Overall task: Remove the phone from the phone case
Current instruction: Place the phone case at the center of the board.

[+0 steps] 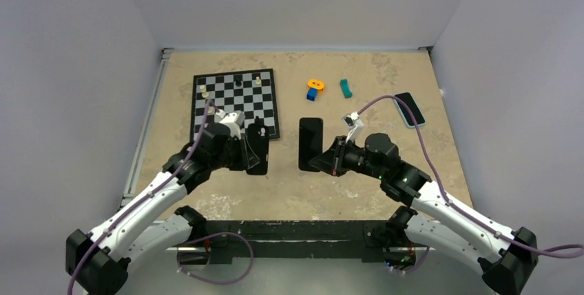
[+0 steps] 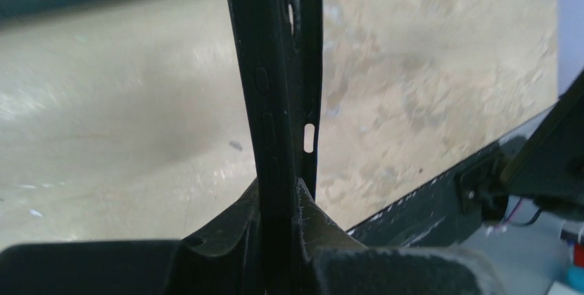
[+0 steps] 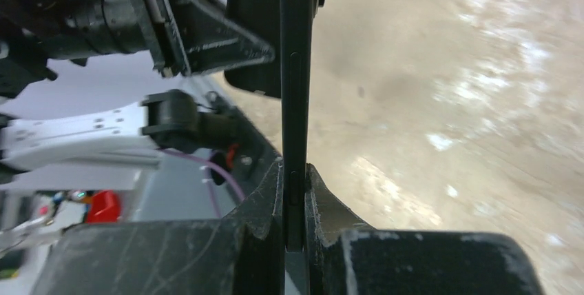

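The phone [image 1: 310, 142] sits at centre frame, its lower end pinched tight between the fingers of the right pincer [image 3: 295, 195]. Just to its left and apart from it, the black phone case [image 1: 258, 147] is clamped in the left pincer [image 2: 279, 202], both over the desk [image 1: 227, 195].

black phone [image 1: 310, 143] is out, beside empty black case [image 1: 257, 149].

One black-and-white chequered chessboard [image 1: 235, 105]; one slim black phone [image 1: 310, 142]; one black phone case [image 1: 258, 147]; one blue-cased phone [image 1: 410, 109]; one orange ring block [image 1: 315, 84]; one blue cube [image 1: 312, 94]; one teal curved block [image 1: 346, 88].
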You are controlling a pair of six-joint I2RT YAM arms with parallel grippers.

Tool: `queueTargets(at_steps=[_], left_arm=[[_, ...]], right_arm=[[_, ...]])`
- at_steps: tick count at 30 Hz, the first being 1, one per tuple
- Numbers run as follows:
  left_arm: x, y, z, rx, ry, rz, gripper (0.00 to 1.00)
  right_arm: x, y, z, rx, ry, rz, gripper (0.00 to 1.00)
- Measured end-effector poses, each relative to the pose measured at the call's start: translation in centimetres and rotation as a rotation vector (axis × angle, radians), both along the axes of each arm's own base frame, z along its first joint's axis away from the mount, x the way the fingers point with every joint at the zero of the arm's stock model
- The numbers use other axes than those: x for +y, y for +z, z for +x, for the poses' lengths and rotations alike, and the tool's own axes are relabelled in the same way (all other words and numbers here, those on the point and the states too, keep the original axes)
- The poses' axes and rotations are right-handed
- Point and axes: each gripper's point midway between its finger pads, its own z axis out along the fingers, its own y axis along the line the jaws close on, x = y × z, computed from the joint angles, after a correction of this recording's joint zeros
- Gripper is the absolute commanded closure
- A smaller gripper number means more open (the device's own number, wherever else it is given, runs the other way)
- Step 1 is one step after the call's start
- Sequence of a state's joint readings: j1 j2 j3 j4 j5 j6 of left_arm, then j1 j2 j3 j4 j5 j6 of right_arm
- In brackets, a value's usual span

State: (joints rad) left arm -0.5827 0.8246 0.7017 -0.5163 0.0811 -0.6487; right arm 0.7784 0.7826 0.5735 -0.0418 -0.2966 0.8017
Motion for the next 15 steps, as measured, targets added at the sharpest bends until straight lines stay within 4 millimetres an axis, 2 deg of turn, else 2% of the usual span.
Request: queueTargets(at_steps=[3, 5, 15], left_arm=[[-0.6, -4.8, -1.9, 0.147, -0.068, 0.028, 1.0], [-0.5, -6.8, -2.8, 0.219, -0.084, 0.053, 1.0], [-0.5, -11.5, -3.1, 0.388, -0.091, 0.133, 1.0]], right_arm=[[-1.6, -2.0, 0.4, 0.011, -0.064, -0.103, 1.0], [-2.2, -2.5, 0.5, 0.013, -0.083, -0.139, 1.0], [-2.8, -2.9, 0.6, 0.007, -0.099, -0.174, 1.0]])
